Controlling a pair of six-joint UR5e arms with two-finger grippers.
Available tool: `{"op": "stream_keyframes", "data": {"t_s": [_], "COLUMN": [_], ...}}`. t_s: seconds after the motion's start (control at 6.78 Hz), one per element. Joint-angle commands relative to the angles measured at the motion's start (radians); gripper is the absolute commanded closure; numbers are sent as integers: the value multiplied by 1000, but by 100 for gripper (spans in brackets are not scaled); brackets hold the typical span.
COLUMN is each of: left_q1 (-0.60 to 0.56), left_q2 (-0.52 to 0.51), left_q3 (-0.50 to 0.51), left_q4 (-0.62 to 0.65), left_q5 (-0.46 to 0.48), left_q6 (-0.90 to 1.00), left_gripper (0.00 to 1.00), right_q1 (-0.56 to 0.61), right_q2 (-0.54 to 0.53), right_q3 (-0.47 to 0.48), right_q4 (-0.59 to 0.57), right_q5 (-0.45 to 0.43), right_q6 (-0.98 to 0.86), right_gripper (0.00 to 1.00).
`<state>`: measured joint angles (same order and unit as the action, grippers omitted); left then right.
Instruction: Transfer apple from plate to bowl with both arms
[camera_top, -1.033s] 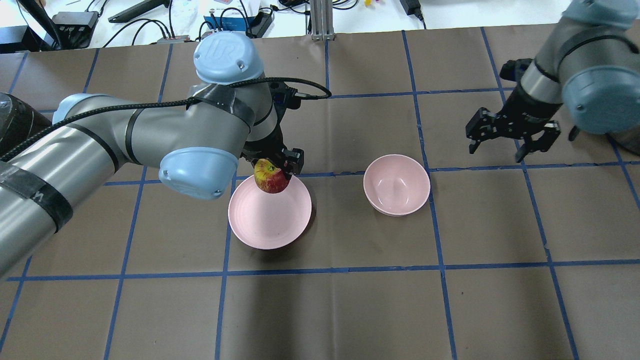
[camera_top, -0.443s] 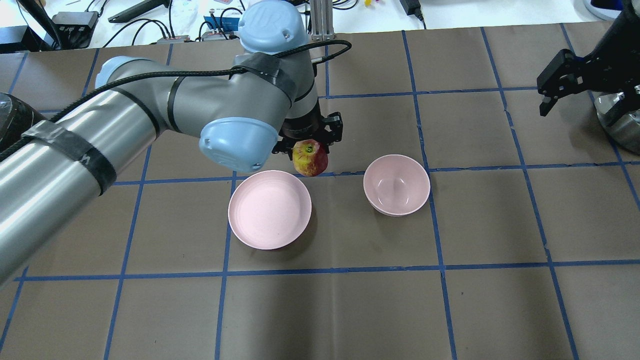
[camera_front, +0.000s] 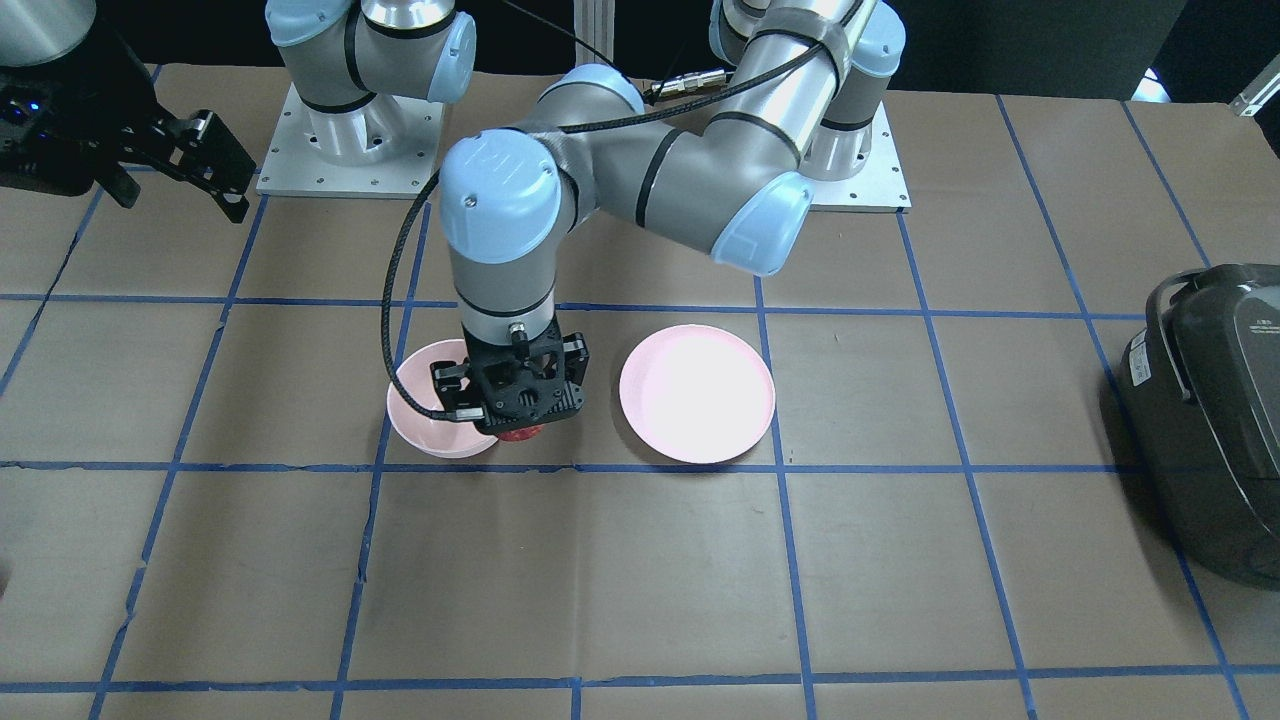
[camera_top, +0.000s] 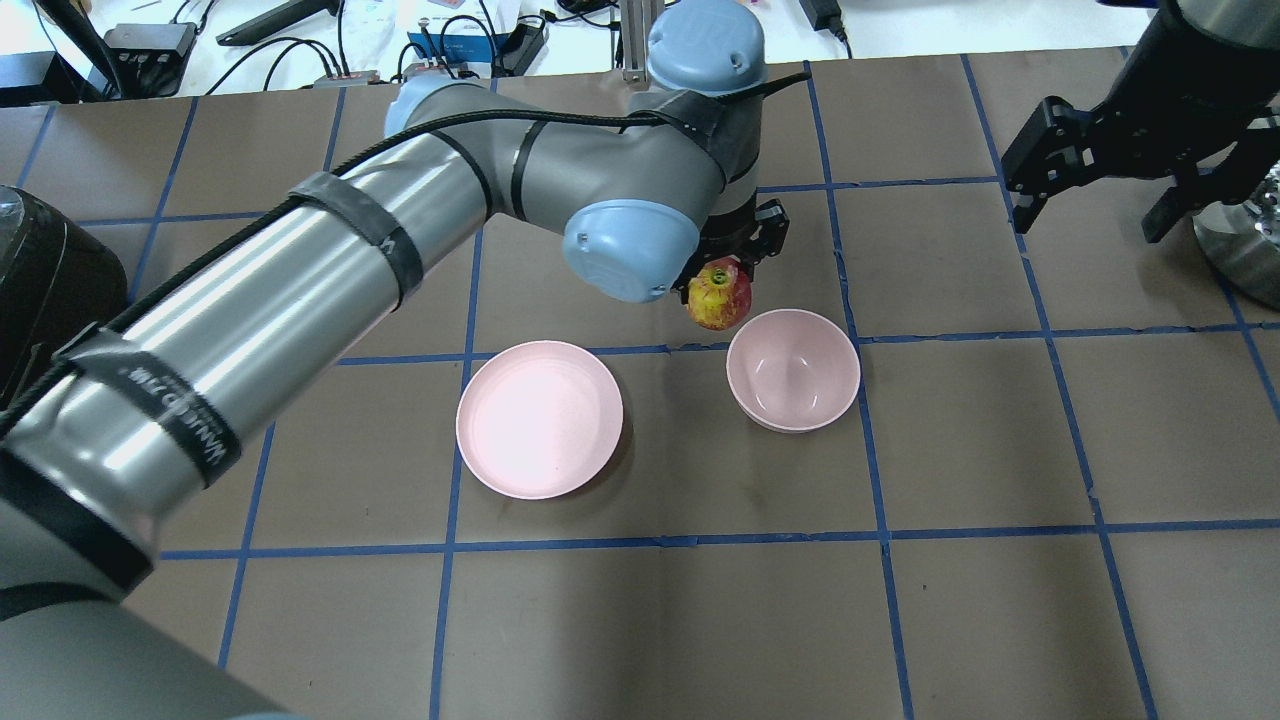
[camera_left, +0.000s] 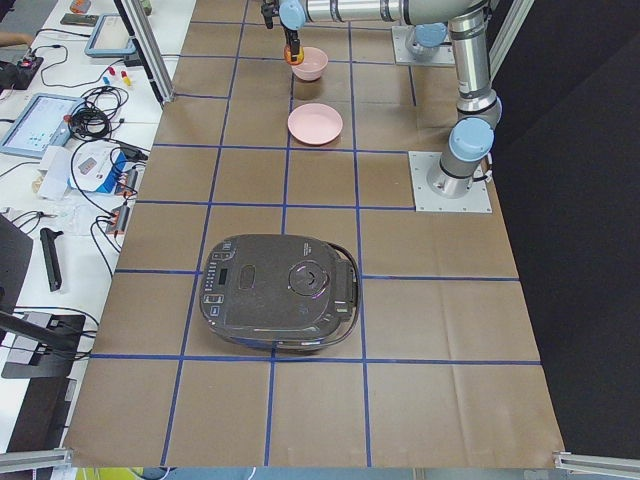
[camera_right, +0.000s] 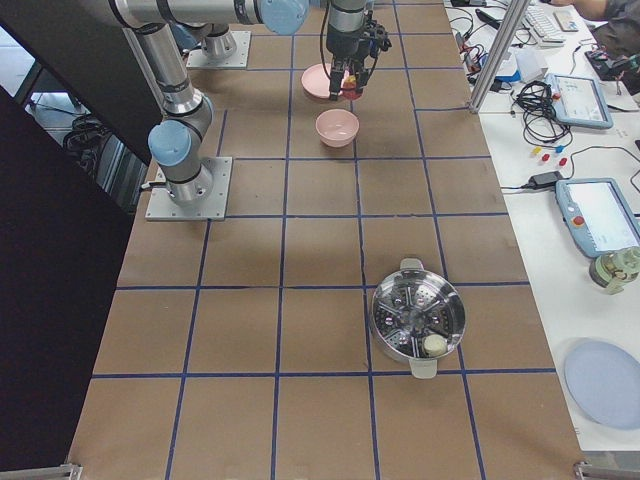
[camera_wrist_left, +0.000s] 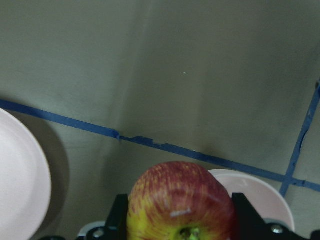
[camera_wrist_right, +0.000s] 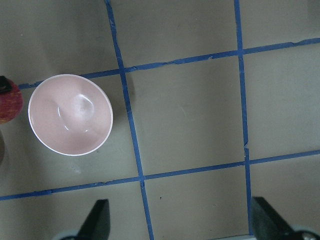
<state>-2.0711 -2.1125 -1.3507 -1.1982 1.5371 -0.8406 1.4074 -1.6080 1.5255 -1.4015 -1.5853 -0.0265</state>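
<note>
My left gripper (camera_top: 735, 270) is shut on the red apple (camera_top: 719, 297) with its yellow-green stem patch and holds it in the air, just left of the rim of the deep pink bowl (camera_top: 793, 369). The apple fills the bottom of the left wrist view (camera_wrist_left: 181, 202), with the bowl's rim (camera_wrist_left: 265, 200) behind it. The flat pink plate (camera_top: 539, 418) lies bare to the left. My right gripper (camera_top: 1090, 195) is open and empty at the far right, high above the table. The bowl shows in the right wrist view (camera_wrist_right: 70, 114).
A dark rice cooker (camera_front: 1215, 420) stands at my far left end of the table. A steel steamer pot (camera_right: 417, 317) stands at my right end. Cables and devices lie beyond the table's far edge (camera_top: 300, 40). Blue tape lines grid the brown table cover.
My left arm has lifted the apple off the plate and carried it to the right, up to the bowl's left rim. My right gripper has drawn back to the far right.
</note>
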Motion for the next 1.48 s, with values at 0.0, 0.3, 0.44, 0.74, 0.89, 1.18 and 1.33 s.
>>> {"op": "stream_keyframes", "data": {"t_s": [0.0,0.3,0.44,0.74,0.89,1.18,1.33], "left_q1": [-64,-72,-72,-72,-72,-41,24], "left_q2": [-58,-63,-64,-66,-61,29,102], "left_q3": [27,-19,-37,-50,-48,-56,-38], "left_q4": [-3,2,6,34,34,-24,-201], "left_q5": [-43,-110,-112,-104,-104,-101,-103], "left_q6": [-249,-267,-262,-262,-258,-89,45], "left_gripper": [90,90,90,1,0,0,0], "right_q1": [8,8,8,-2,-2,1,10], "right_q2": [6,7,7,8,8,5,-1], "right_q3": [11,12,12,13,16,22,19], "right_q4": [-1,1,1,6,7,7,4], "right_q5": [-8,-8,-8,-109,-126,-78,21], "right_q6": [-6,-6,-9,-13,-13,-12,-13], "right_gripper": [0,0,0,0,0,0,0]}}
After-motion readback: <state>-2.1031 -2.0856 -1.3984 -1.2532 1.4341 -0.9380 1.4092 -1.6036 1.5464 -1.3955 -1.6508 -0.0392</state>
